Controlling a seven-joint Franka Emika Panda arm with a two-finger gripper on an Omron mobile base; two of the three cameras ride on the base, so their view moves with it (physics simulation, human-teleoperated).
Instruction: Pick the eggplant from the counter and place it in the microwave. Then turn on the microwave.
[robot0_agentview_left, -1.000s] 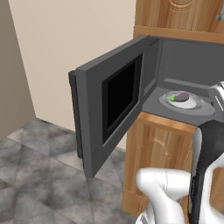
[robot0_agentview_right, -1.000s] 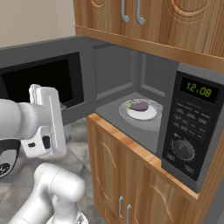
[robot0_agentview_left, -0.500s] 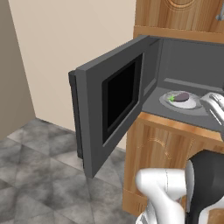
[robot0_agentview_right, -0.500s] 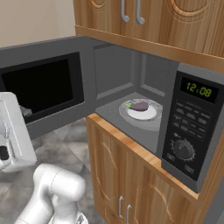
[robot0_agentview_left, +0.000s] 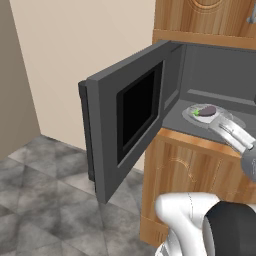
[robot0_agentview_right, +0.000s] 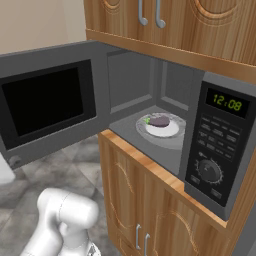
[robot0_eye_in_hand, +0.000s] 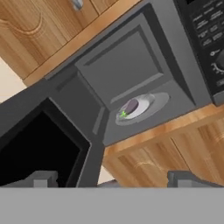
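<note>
Hand view: two-finger claw (robot0_eye_in_hand: 111, 179) wide open, holding nothing, backed off from the dark grey box microwave (robot0_agentview_right: 220, 150). Small dark purple eggplant (robot0_eye_in_hand: 129, 106) sits ahead of and above the fingertips, on the white round plate (robot0_agentview_right: 167, 131) inside the cavity. Black-glass microwave door (robot0_eye_in_hand: 41, 146) hangs open, ahead and to the left of the claw. Judged step: shut the door. Push flat on its outer face near the free edge, sweep steadily, then reach for the button panel (robot0_agentview_right: 214, 150).
</note>
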